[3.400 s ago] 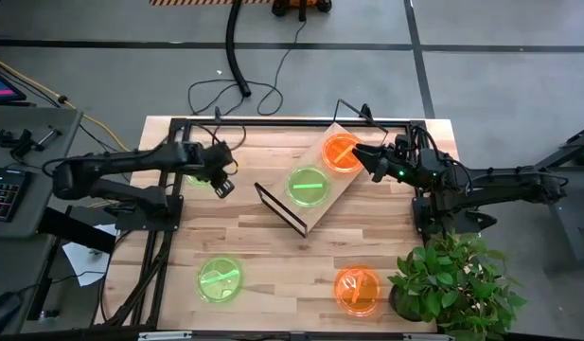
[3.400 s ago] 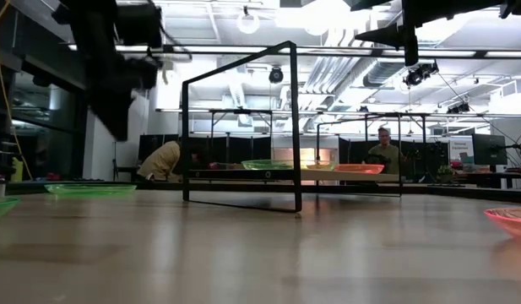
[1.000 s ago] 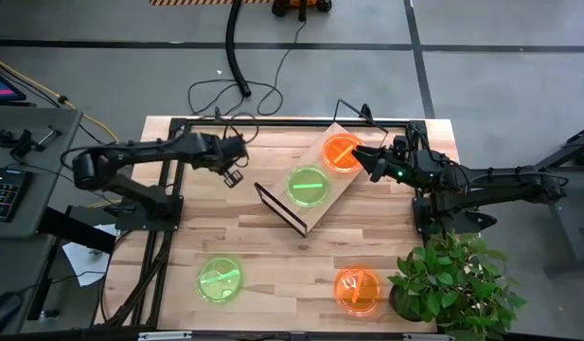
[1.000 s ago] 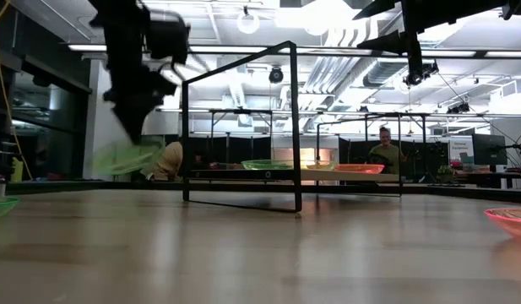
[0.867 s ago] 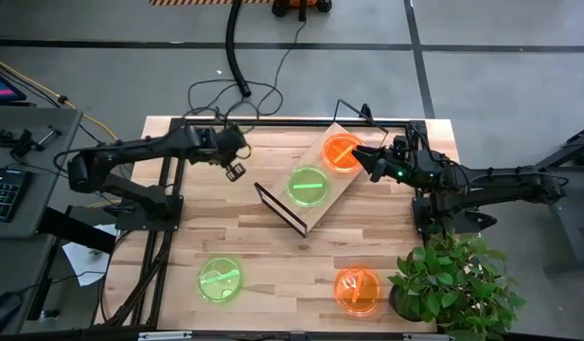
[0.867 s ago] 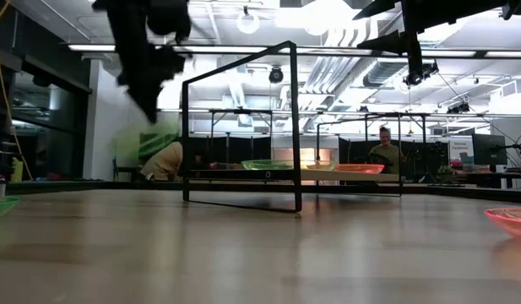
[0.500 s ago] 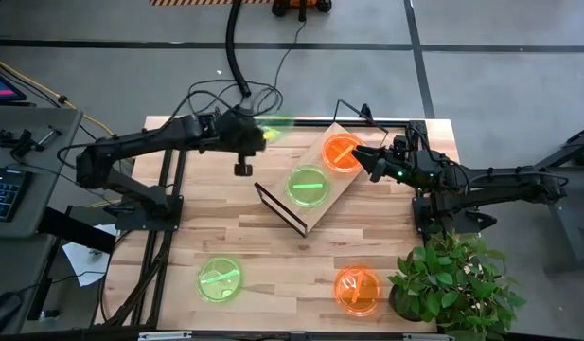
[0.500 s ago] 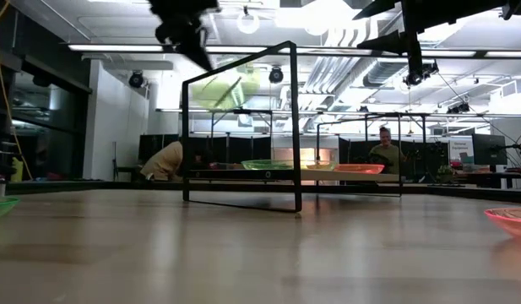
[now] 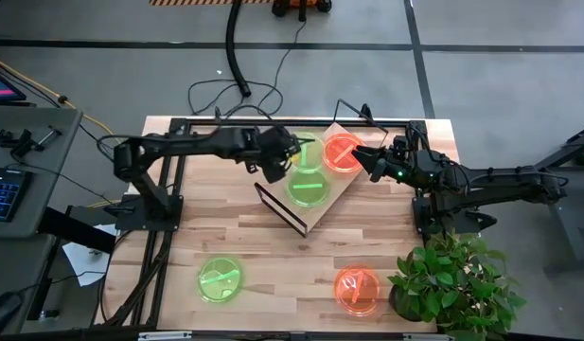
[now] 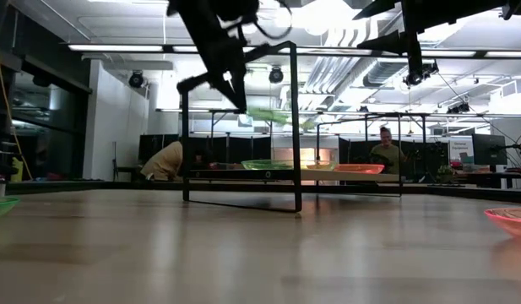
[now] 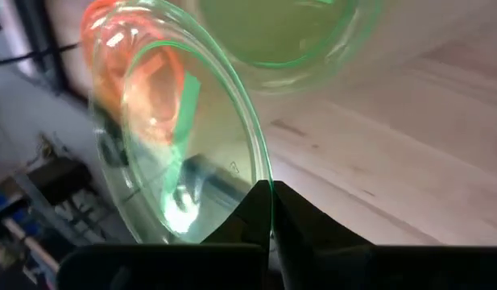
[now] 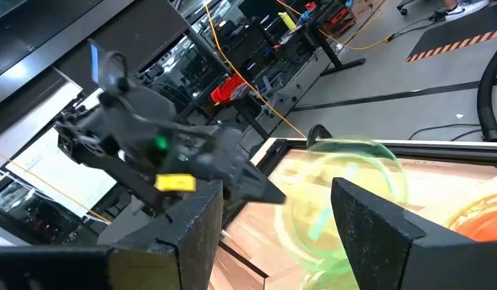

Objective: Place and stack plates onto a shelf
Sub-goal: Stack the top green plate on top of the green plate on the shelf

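Note:
My left gripper [image 9: 284,153] is shut on a neon green plate [image 9: 307,152] and holds it in the air over the shelf [image 9: 326,210], a plywood board in a black wire frame. On the board rest another green plate [image 9: 309,187] and an orange plate [image 9: 344,152]. In the low view the held plate [image 10: 277,118] hangs above the shelf's plates. My right gripper [image 9: 356,154] stands open beside the orange plate at the shelf's right side, with nothing between its fingers. In the right wrist view the held plate [image 12: 345,201] shows just beyond it. My left gripper pinches the green plate's rim [image 11: 268,187] between its two fingers, coming from the table's left side. The plate is lifted clear, tilted, above the shelf's board and the green plate lying there [image 11: 288,32].
A green plate [image 9: 220,279] lies on the table near its front left, and an orange plate [image 9: 356,289] near its front right. A potted plant [image 9: 452,279] stands at the front right corner. People show in the room behind the table.
My left gripper has carried the green plate up and toward the table's right, from the far left of the table to above the shelf, then come down a little. The plate stays clear of the table and has tipped as it went. The right arm has kept still.

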